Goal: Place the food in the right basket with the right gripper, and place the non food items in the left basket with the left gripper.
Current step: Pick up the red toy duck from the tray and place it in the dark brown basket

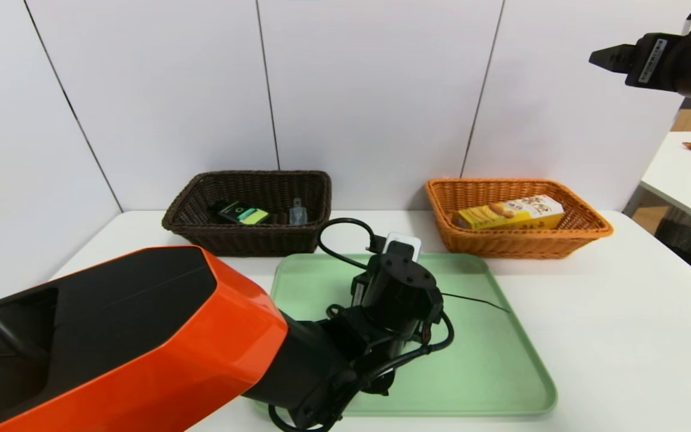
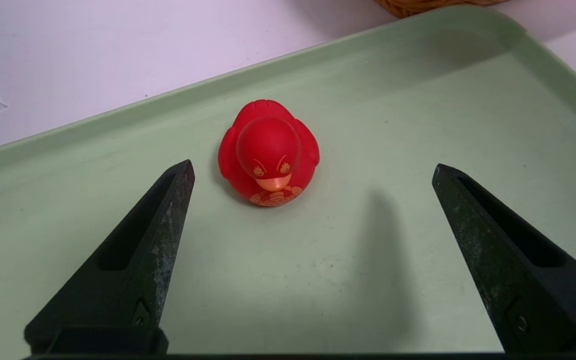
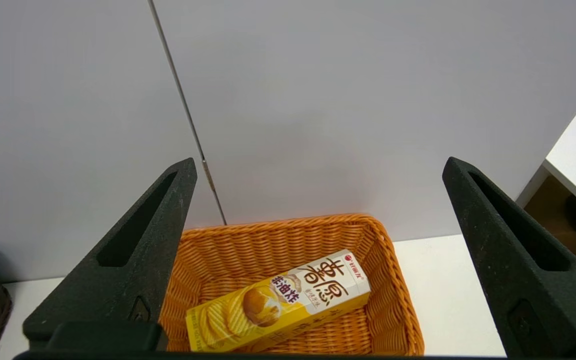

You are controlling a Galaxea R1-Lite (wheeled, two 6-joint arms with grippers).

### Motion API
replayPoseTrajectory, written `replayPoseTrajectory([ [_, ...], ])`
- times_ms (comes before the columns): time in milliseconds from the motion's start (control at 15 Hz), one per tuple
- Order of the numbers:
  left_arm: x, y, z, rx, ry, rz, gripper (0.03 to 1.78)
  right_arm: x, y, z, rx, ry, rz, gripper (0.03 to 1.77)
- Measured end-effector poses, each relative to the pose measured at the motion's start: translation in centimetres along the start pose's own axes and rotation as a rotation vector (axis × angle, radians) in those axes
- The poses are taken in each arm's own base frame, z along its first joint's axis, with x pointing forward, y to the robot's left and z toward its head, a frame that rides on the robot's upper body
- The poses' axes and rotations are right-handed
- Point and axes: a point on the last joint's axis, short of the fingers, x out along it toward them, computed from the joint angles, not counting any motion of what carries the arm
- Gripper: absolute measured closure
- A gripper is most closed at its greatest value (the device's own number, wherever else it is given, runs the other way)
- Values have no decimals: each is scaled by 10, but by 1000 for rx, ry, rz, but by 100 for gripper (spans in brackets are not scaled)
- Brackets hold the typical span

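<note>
My left gripper (image 2: 313,162) hangs above the green tray (image 2: 468,220), its fingers spread wide with nothing between them, and the red rubber duck (image 2: 269,155) sits upright on the tray below. My right gripper (image 3: 320,160) is parked high on the right, also spread and holding nothing. A yellow snack box (image 3: 278,302) lies in the orange basket (image 3: 288,230); the dark basket (image 1: 246,240) holds a black-and-green package (image 1: 240,213) and a small clear item (image 1: 297,213).
</note>
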Motion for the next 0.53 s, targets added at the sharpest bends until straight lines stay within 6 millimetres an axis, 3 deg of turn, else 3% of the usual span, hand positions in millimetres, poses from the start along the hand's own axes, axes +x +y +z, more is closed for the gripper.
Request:
replayPoseTrajectory([
  [533, 21, 7, -3, 0, 12, 37, 12, 3, -1, -3, 2, 11, 26, 10],
])
